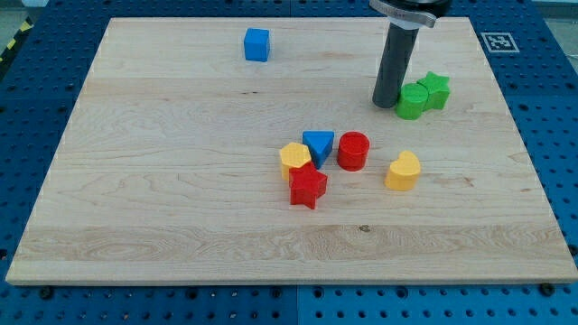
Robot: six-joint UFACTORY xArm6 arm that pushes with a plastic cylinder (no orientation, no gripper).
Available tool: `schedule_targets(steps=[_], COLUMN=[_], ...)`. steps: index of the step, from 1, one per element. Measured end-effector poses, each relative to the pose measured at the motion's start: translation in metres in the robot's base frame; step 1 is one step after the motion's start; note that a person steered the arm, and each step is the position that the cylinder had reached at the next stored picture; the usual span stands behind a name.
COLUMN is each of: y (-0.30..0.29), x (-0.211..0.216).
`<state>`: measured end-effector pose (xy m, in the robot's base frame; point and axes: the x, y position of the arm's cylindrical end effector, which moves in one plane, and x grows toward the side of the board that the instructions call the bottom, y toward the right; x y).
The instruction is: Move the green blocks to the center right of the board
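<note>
Two green blocks sit touching each other at the view's upper right of the wooden board (181,226): a green cylinder (413,101) and, just to its right, a green star-like block (434,90). My dark rod comes down from the view's top, and my tip (387,102) rests on the board right at the left side of the green cylinder, touching or nearly touching it.
A cluster lies at the board's middle: a yellow block (294,160), a blue triangle (318,145), a red cylinder (353,151) and a red star (308,187). A yellow heart-like block (404,171) lies to their right. A blue cube (257,44) sits near the top edge.
</note>
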<state>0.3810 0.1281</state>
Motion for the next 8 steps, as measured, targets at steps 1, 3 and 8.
schedule_targets(steps=[1, 3, 8], y=[0.018, 0.04, 0.003], x=[0.0, 0.0, 0.022])
